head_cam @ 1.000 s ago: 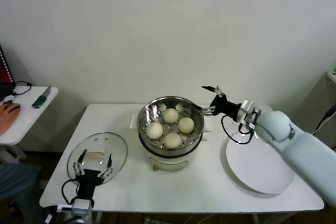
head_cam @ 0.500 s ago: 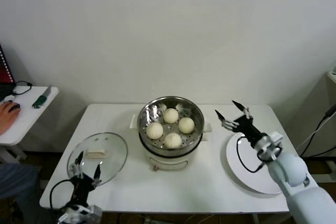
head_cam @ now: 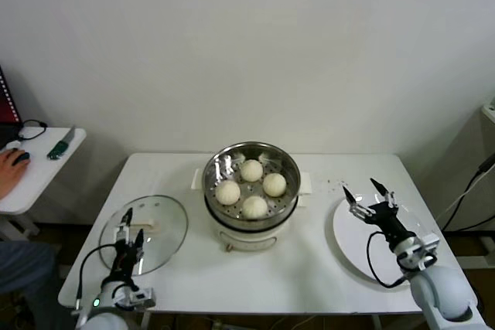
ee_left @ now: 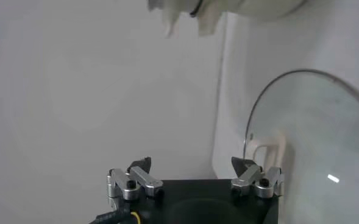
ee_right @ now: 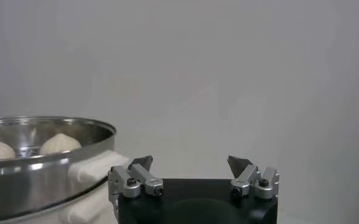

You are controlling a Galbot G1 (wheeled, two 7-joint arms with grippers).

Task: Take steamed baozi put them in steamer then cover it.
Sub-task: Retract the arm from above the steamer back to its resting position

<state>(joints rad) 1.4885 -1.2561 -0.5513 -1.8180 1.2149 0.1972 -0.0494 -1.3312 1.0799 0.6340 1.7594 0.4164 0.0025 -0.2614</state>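
The steamer, a shiny steel basket on a white pot base, stands mid-table holding several cream-white baozi. The cover, a clear glass lid with a cream bar handle, lies flat at the table's left front. My left gripper stands open at the lid's near edge, empty; its wrist view shows the lid and handle beyond the open left gripper. My right gripper hangs open and empty over the white plate, right of the steamer, where a baozi peeks over the rim.
A flat white plate lies at the table's right front. A small side table at the far left carries a person's hand, a cable and a green-handled tool. The wall runs close behind the table.
My right gripper has drawn back from the steamer's rim, rightward and toward the front, to over the plate. The left gripper has shifted slightly at the lid's near edge.
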